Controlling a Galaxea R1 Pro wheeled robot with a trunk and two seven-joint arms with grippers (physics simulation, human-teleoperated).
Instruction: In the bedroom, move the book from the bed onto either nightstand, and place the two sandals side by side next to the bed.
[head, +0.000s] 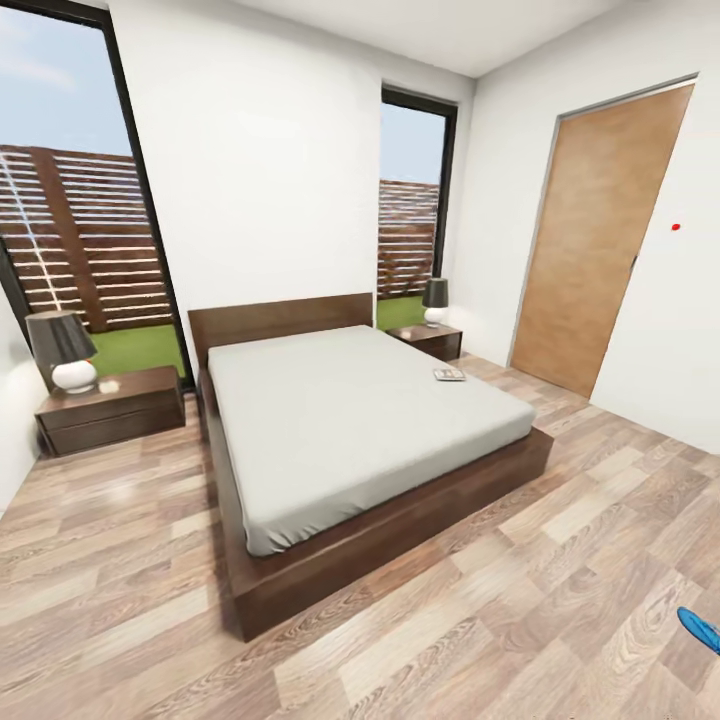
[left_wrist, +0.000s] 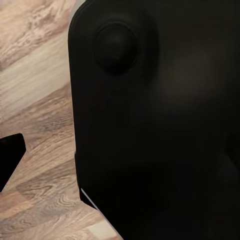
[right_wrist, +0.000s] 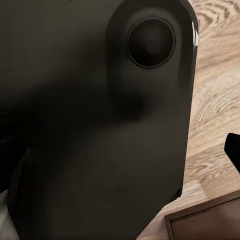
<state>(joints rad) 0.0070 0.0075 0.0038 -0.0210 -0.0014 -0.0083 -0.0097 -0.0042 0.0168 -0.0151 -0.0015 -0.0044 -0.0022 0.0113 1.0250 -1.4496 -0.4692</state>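
The bed (head: 360, 430), with a dark wooden frame and a grey mattress, stands in the middle of the head view. The small book (head: 449, 375) lies on the mattress near its right edge. One nightstand (head: 110, 408) stands left of the headboard, the other nightstand (head: 430, 340) right of it, each with a black-shaded lamp. One blue sandal (head: 700, 630) lies on the floor, cut by the right edge of the view. Both wrist views look at the robot's black body (left_wrist: 160, 125) (right_wrist: 95, 125) over wood floor. A black tip (left_wrist: 10, 160) (right_wrist: 233, 150) juts in at each picture's edge.
A brown door (head: 600, 240) is in the right wall and tall windows (head: 70, 220) flank the headboard. Wide plank floor (head: 480, 620) lies between me and the bed's foot. A dark wooden corner (right_wrist: 205, 220) shows in the right wrist view.
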